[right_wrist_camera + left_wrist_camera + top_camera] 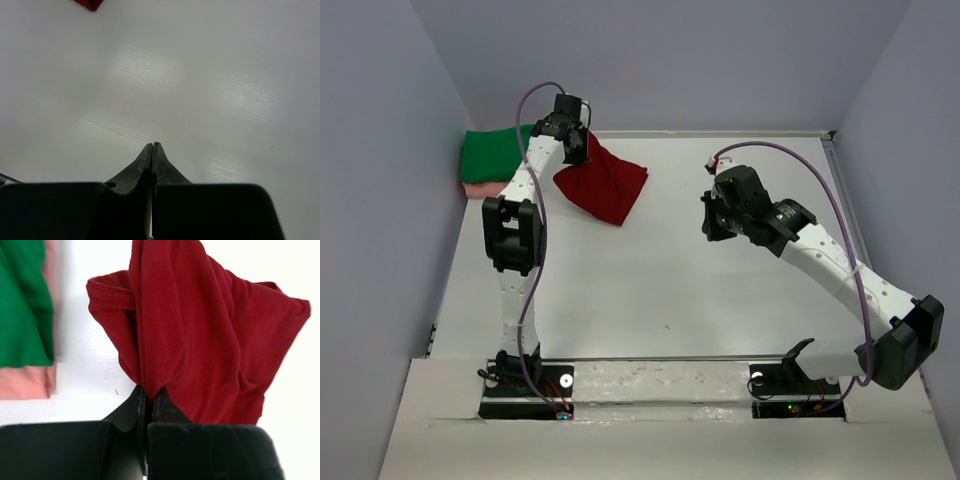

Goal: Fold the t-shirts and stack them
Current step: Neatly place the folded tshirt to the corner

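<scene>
The dark red t-shirt hangs bunched from my left gripper at the back of the table, its lower part resting on the surface. In the left wrist view the red cloth is pinched between the shut fingertips. A folded green t-shirt lies on a pale salmon pink one at the back left corner; both show in the left wrist view as green over pink. My right gripper hovers over bare table at the right, shut and empty.
The white table is boxed in by grey walls at the back and both sides. The two arm bases sit at the near edge. A red corner of cloth shows at the top of the right wrist view.
</scene>
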